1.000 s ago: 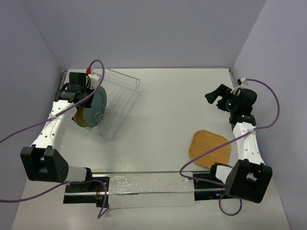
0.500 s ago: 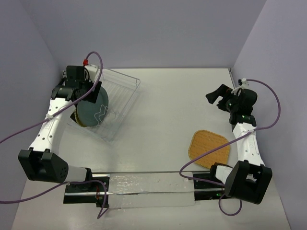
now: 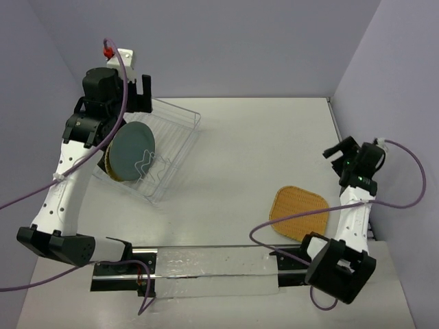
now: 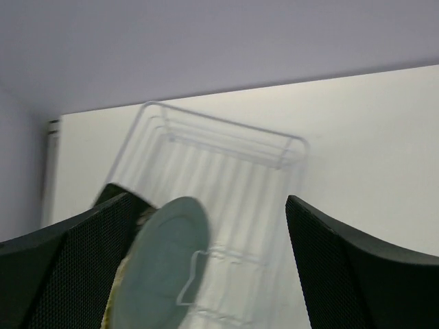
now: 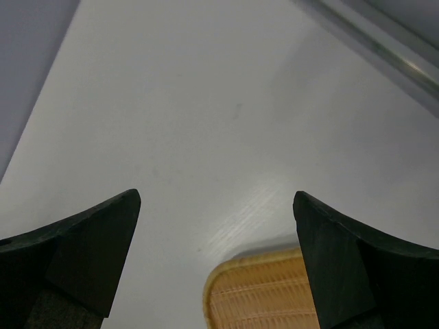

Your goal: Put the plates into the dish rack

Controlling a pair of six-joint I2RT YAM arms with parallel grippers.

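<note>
The clear wire dish rack sits at the far left of the table. A round teal-grey plate stands on edge in it, leaning against a round yellow woven plate. My left gripper hovers above the rack's far end, open and holding nothing. The rounded-square orange-yellow woven plate lies flat on the table at the right. My right gripper is open and empty, above the table just beyond that plate's far edge.
A clear strip runs along the near edge between the arm bases. Purple cables trail from both arms. Walls close in the table on the left, back and right.
My left gripper opened, let go of the teal-grey plate and rose toward the back; the plate stays standing in the rack. My right arm swung to the right and nearer the orange plate.
</note>
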